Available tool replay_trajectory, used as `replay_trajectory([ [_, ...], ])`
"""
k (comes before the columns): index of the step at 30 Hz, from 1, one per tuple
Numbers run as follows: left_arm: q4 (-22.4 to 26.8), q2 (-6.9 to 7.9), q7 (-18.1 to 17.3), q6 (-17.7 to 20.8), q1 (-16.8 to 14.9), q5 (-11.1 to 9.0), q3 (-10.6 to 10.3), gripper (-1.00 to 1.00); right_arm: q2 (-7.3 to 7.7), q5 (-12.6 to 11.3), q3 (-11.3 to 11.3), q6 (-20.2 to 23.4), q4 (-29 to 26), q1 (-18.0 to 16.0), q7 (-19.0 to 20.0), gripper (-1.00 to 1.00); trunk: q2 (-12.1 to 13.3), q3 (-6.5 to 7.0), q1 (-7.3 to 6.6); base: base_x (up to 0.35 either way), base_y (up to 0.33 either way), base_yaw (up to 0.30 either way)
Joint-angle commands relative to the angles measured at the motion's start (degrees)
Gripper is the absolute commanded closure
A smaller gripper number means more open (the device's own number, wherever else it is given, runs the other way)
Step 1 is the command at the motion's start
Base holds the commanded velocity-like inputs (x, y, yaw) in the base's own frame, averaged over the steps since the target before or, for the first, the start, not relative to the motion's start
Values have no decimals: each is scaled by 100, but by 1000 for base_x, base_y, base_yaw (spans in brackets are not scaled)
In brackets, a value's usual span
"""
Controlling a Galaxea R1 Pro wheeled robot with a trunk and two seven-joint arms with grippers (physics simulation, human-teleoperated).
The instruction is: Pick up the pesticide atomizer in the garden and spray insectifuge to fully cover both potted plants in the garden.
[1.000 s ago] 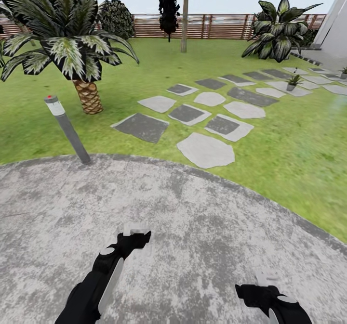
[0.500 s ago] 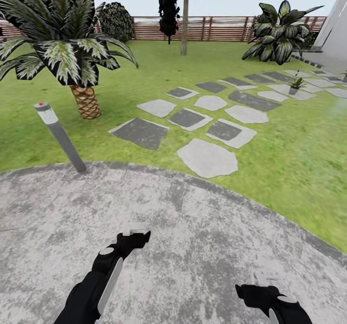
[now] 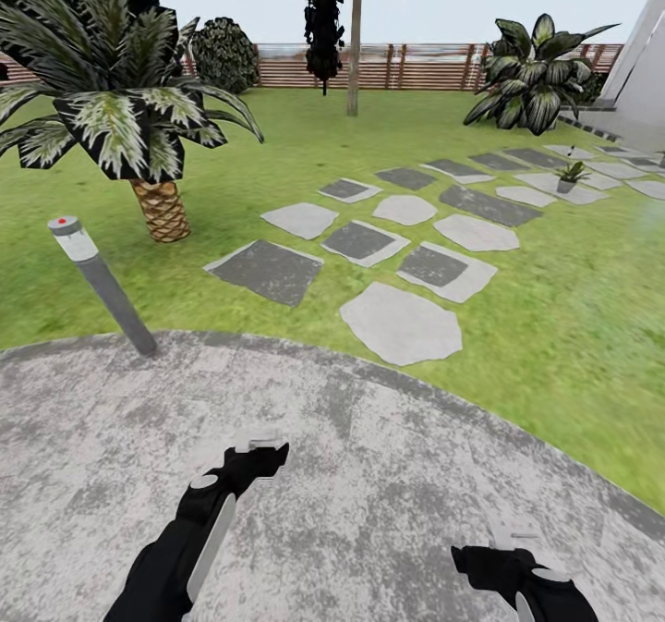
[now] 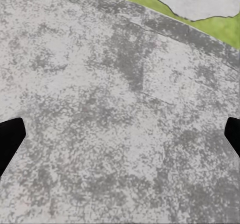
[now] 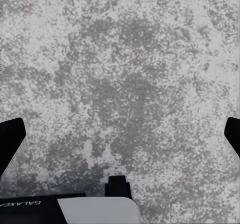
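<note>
Ahead, one potted plant (image 3: 570, 176) stands on a stepping stone (image 3: 557, 185) at the path's far right end, well apart from both arms, nearer the right gripper (image 3: 514, 537). Left gripper (image 3: 258, 442) and right fingers spread wide, empty, over grey paving (image 3: 369, 474).

A small rosette of pointed olive-green leaves in a tiny grey pot (image 3: 569, 176) stands upright on a pale grey stepping stone (image 3: 560, 185), far across the green lawn (image 3: 305, 137) but well short of the brown slatted fence (image 3: 416, 66).
</note>
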State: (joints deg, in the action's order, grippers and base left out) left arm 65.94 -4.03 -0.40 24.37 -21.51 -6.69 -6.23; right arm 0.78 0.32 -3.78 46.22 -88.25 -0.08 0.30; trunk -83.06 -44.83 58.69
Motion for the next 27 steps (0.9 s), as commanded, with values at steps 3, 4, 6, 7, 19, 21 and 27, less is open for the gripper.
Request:
replay_trajectory([
  [3, 12, -1, -6, 30, -2, -57, 13, -100, 6, 2, 0, 27, -8, -1, 29, -100, -2, 5, 4, 340, 0, 0],
  [4, 12, -1, -5, 31, -2, -56, 11, -100, 7, 1, 0, 27, -8, -1, 31, -100, -2, 7, 4, 340, 0, 0],
  [6, 14, -1, -3, 32, 2, -54, -1, -100, 9, -3, 0, 27, -8, -1, 36, -100, -2, 8, 4, 340, 0, 0],
  [7, 15, -1, -3, 32, 4, -53, -4, -100, 9, -4, -3, 27, -8, -4, 38, -100, -2, 9, 4, 340, 0, 0],
  [19, 32, -1, -3, 32, 7, -53, -26, -100, -28, -1, 6, 23, -8, -2, 12, -100, -2, 9, 4, 340, 0, 0],
  [21, 32, -1, -3, 32, 7, -52, -27, -100, -28, -3, 7, 24, -8, -3, 7, -100, -2, 9, 4, 340, 0, 0],
  [27, 33, -5, 1, 32, 7, -52, -33, -100, -24, -6, 9, 27, -8, -1, 29, -100, -2, 9, 4, 340, 0, 0],
])
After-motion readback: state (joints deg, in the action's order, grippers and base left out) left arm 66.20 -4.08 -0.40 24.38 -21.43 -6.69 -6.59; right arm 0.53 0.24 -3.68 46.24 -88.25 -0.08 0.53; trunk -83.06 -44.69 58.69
